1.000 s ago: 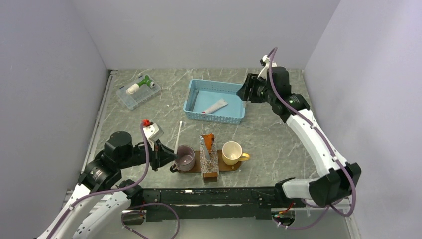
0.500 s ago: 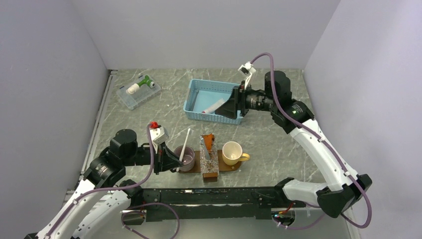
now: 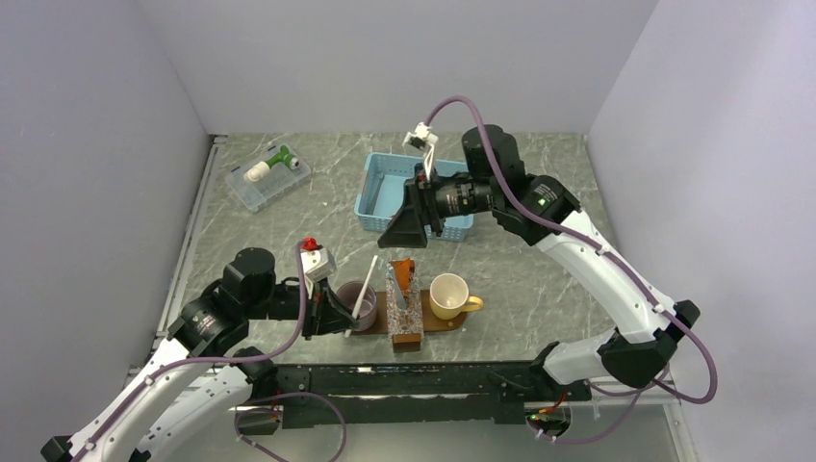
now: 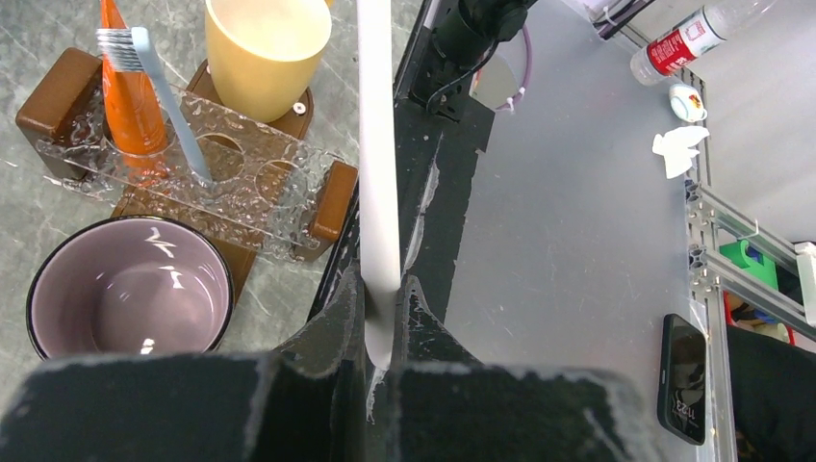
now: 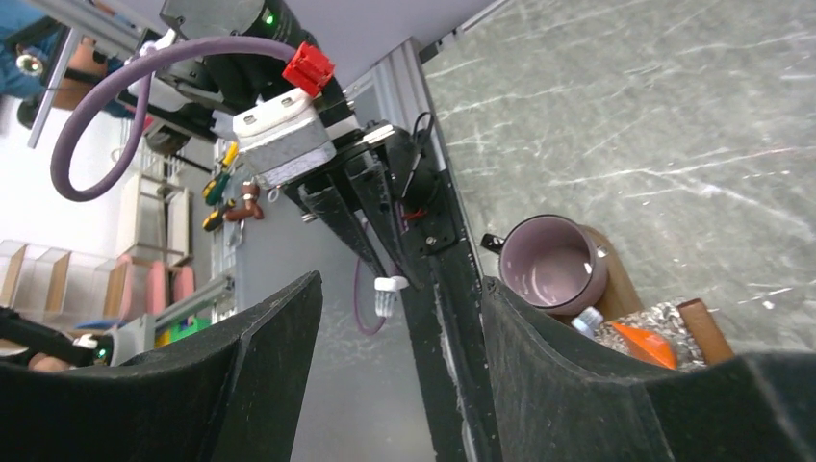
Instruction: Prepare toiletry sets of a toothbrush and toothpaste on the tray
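My left gripper (image 4: 382,318) is shut on the lower end of a white toothbrush (image 4: 377,144). It holds the brush tilted beside the purple mug (image 3: 356,303); the top view shows this toothbrush (image 3: 366,289) and the left gripper (image 3: 344,320). The orange toothpaste (image 4: 123,87) stands in a clear holder (image 4: 221,164) with a blue brush (image 4: 159,87), on the dark-brown tray (image 4: 293,106). My right gripper (image 3: 409,236) hangs open and empty above the holder, in front of the blue basket. In its own view the right gripper (image 5: 399,366) frames the toothbrush's head (image 5: 392,294).
A yellow mug (image 3: 450,294) stands on the tray's right end (image 3: 460,320). The light-blue basket (image 3: 385,188) sits behind, partly hidden by the right arm. A clear box (image 3: 267,175) holding a green and white item lies at the back left.
The right arm swung from over the basket's right edge forward and left to above the holder, its jaws widening. The left gripper carried the toothbrush slightly rightward beside the purple mug.
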